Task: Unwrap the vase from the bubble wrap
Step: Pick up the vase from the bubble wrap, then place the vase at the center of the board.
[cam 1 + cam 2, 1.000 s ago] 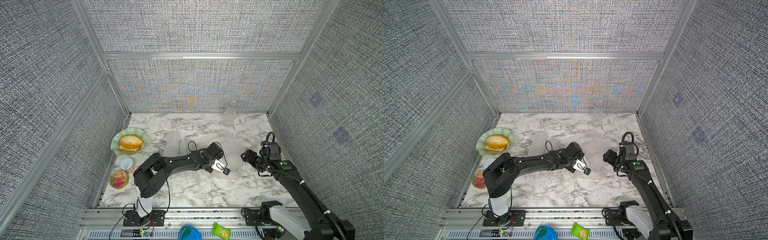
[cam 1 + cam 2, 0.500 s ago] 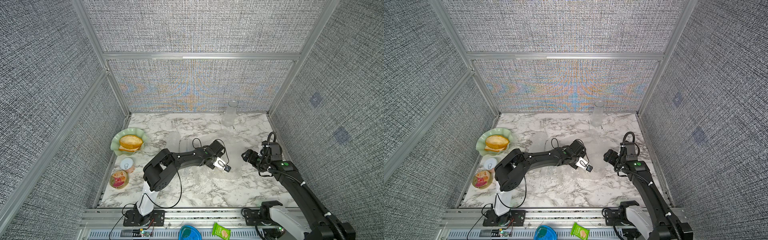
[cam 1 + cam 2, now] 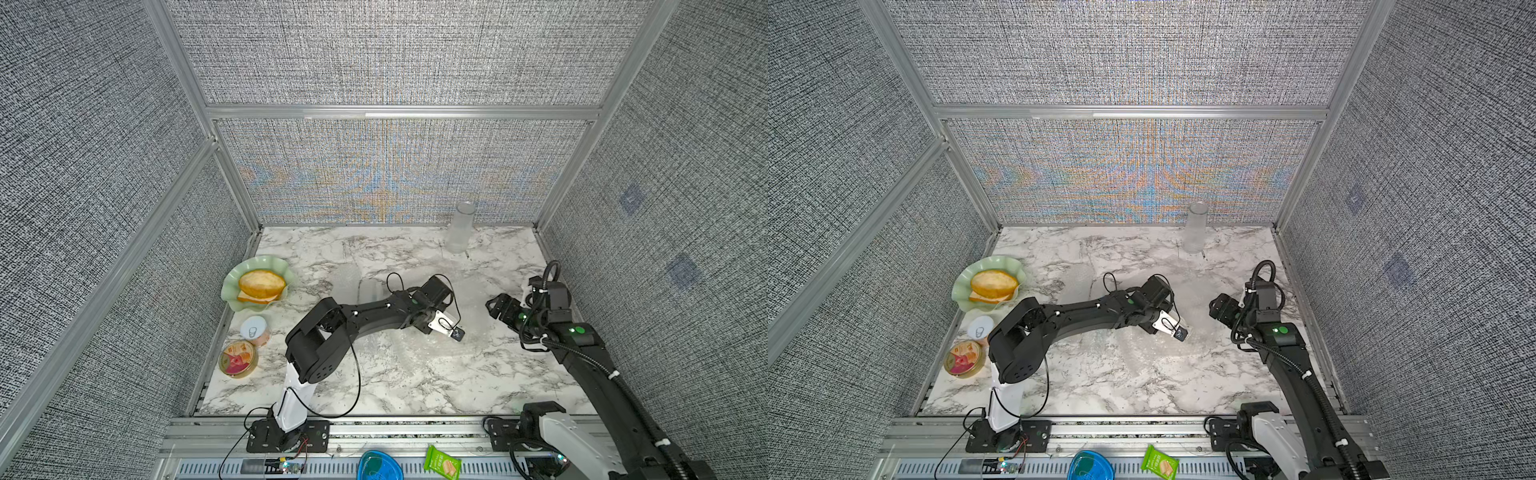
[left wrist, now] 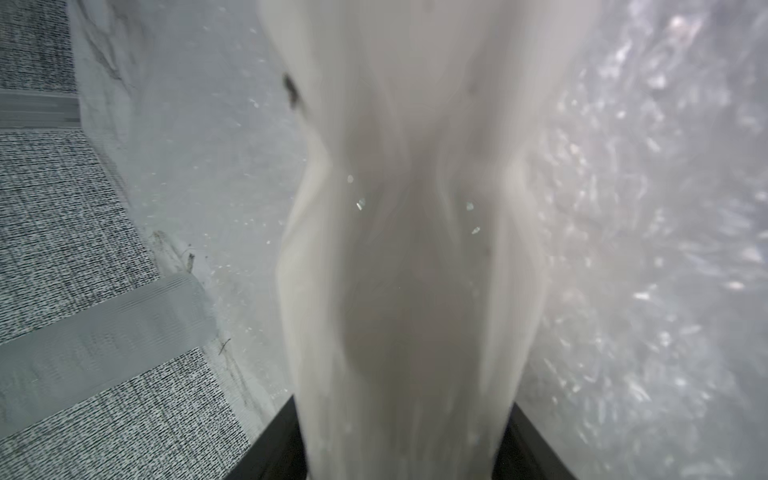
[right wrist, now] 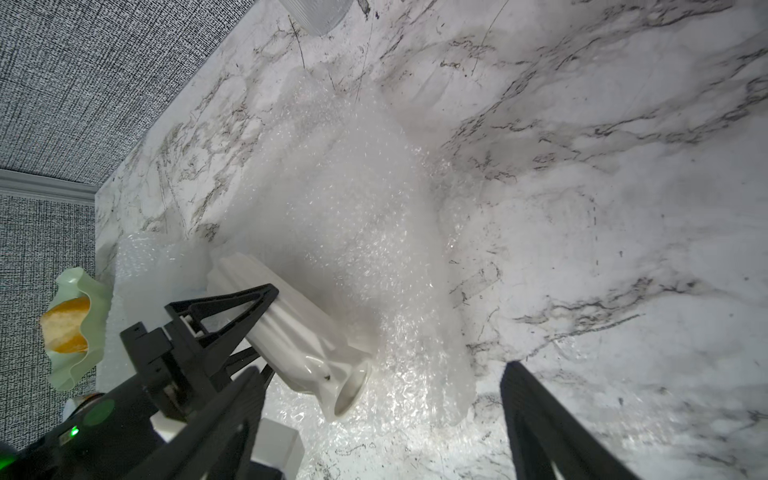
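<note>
The white ribbed vase [image 5: 299,332] lies tilted over the bubble wrap [image 5: 353,199], mouth toward my right wrist camera. My left gripper [image 4: 403,424] is shut on the vase [image 4: 407,249], its black fingers [image 5: 232,309] pressed to both sides of the body. In both top views the left gripper [image 3: 434,320] [image 3: 1156,322] covers the vase, above the spread bubble wrap [image 3: 419,357]. My right gripper [image 5: 382,436] hangs open over the wrap's edge with nothing between its fingers. It sits just right of the left gripper [image 3: 496,305].
A clear ribbed cup [image 3: 459,228] stands at the back wall. A green plate [image 3: 232,297] with bread and two small tins [image 3: 254,330] [image 3: 239,358] line the left edge. Another rolled sheet of wrap [image 3: 349,282] lies behind the left forearm.
My left jaws have narrowed onto the vase, and the left arm's elbow has shifted right and risen. The right arm has shifted slightly right.
</note>
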You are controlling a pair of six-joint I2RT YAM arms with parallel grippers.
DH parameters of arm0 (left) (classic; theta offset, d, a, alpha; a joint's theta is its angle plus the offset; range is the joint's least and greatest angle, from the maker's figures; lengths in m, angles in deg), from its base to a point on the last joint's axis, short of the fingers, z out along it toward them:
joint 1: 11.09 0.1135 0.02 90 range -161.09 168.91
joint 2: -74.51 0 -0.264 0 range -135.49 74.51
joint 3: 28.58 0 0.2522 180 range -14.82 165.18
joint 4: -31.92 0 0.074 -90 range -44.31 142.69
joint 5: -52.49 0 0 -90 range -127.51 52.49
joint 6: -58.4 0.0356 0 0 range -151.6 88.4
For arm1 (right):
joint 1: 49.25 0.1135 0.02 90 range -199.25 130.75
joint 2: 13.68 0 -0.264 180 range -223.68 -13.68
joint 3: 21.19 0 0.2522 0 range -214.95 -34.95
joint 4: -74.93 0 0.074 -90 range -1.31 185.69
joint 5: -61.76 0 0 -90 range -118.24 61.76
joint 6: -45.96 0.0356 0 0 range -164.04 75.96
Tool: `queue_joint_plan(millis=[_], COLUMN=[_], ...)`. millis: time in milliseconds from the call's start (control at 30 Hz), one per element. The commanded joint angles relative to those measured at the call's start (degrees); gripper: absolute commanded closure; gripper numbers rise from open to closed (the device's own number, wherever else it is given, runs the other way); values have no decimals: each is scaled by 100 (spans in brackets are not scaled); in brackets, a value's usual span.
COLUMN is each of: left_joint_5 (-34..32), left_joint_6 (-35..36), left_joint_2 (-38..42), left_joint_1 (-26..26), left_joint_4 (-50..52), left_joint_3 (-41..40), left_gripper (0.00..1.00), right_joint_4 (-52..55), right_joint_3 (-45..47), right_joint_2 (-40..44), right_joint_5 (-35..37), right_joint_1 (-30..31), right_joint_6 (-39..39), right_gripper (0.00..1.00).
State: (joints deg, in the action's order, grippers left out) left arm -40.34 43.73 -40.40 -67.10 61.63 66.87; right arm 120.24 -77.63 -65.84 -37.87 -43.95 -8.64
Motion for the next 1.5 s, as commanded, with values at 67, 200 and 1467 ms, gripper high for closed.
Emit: queue_joint_plan(millis=[67,200,1467], left_joint_5=[152,336,4579], left_joint_6=[-267,-747,-6504], left_joint_2=[403,499,189], left_joint_1=[1,-3,513], left_joint_4=[210,714,1159], left_joint_3=[202,576,1087], left_gripper=[59,60,62], right_joint_4=[97,116,-3871], right_joint_3=[-76,-111,1652], right_joint_2=[49,95,1709], right_joint_5=[44,116,-974], right_joint_1=[-1,-1,4], right_joint_6=[44,70,500], right_gripper=[15,15,15])
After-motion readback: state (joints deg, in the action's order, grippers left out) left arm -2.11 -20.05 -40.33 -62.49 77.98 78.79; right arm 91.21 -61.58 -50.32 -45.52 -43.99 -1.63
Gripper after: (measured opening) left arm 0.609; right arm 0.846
